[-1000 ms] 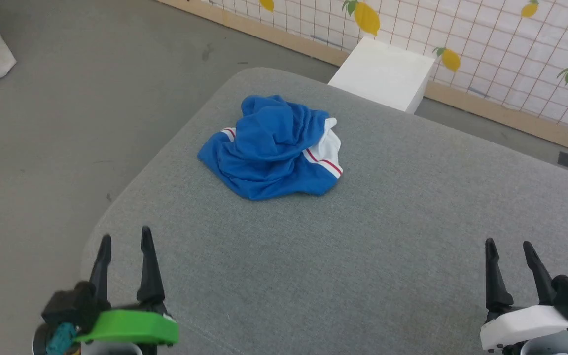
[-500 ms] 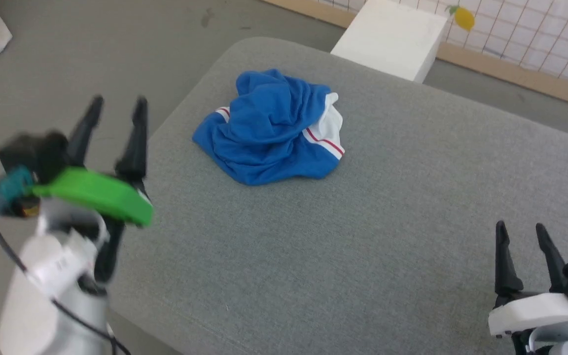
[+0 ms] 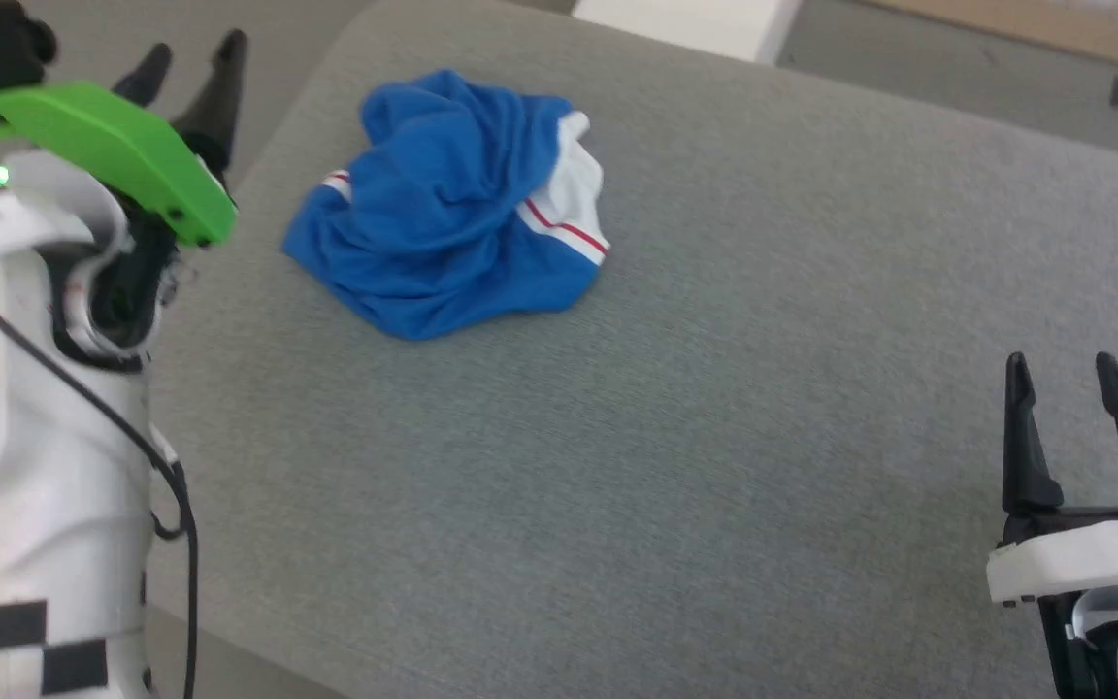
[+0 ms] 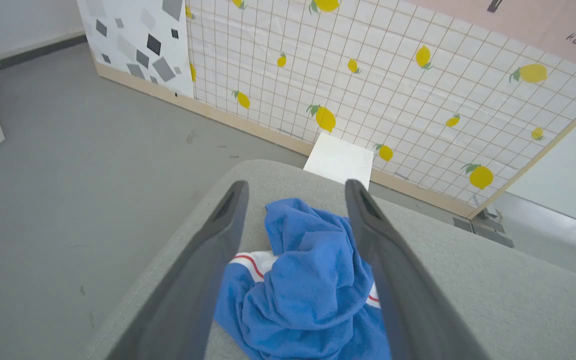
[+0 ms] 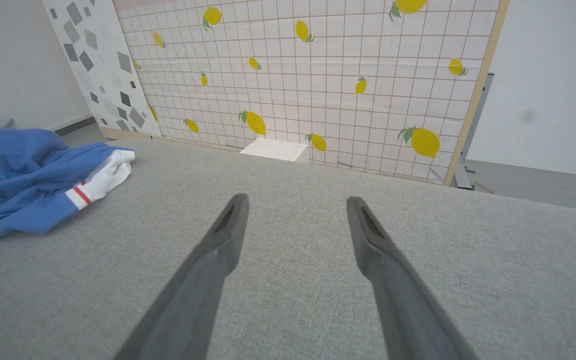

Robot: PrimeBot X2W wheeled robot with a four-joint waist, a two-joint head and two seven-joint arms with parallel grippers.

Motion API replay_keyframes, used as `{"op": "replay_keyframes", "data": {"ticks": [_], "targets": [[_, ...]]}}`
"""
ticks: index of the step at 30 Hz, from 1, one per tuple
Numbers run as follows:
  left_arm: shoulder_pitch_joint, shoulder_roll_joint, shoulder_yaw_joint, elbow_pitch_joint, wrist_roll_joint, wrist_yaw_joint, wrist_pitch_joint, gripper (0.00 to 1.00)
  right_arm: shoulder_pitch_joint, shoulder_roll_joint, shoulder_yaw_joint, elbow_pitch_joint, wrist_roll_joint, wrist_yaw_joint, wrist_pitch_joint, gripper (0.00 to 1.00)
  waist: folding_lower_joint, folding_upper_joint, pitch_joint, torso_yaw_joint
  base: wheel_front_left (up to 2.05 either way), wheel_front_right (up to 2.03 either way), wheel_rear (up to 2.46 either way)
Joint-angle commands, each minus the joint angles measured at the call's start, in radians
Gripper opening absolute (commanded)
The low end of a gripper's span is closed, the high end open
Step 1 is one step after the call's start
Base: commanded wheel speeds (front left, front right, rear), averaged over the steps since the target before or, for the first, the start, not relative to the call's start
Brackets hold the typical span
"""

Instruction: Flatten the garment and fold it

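A crumpled blue garment (image 3: pixel 443 209) lies in a heap on a grey cushioned surface (image 3: pixel 714 408), near the surface's far left rounded corner.

Compared with a second ago, the left arm has risen from the lower left corner of the head view. The left gripper (image 3: pixel 196 44) now sits at the upper left, with its white forearm and green wrist cover filling the left edge. The right gripper (image 3: pixel 1058 359) remains low at the lower right, well apart from the garment. The whole head view has also shifted (the camera moved, not the garment). The heap keeps the same folds and outline as before.

Both grippers have their two dark fingers spread wide and hold nothing. In the left wrist view the heap appears between the left fingers and beyond them, not touched. The right wrist view looks along the right fingers over bare grey fabric, with the garment off to the left.

The heap is slightly wider than deep, with its long axis running roughly left to right across the head view. A white sleeve edged with a red stripe sticks out on the robot's right side. A smaller strip of white and red trim peeks out on the left. The bunching hides which way the neck or hem points.

A white box (image 3: pixel 685 19) stands on the floor past the far edge.
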Motion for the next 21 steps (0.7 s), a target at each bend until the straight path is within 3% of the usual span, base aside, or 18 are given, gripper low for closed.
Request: {"op": "replay_keyframes", "data": {"ticks": [1, 11, 21], "targets": [[-0.034, 0.009, 0.007, 0.025, -0.017, 0.013, 0.029, 1.0, -0.015, 0.0, -0.001, -0.018, -0.008, -0.002, 0.008, 1.0, 0.0, 0.0, 0.077, -0.072, 0.0, 0.0, 0.0], [-0.111, 0.046, -0.034, 0.148, -0.028, 0.025, 0.193, 1.0, -0.023, 0.0, 0.002, -0.085, -0.026, -0.002, 0.028, 1.0, 0.0, 0.0, 0.185, -0.141, 0.0, 0.0, 0.0], [-0.125, 0.052, -0.056, 0.252, -0.02, 0.122, 0.35, 1.0, -0.044, -0.01, 0.008, -0.15, -0.045, -0.002, 0.047, 1.0, 0.0, 0.0, 0.271, -0.177, 0.0, 0.0, 0.0]]}}
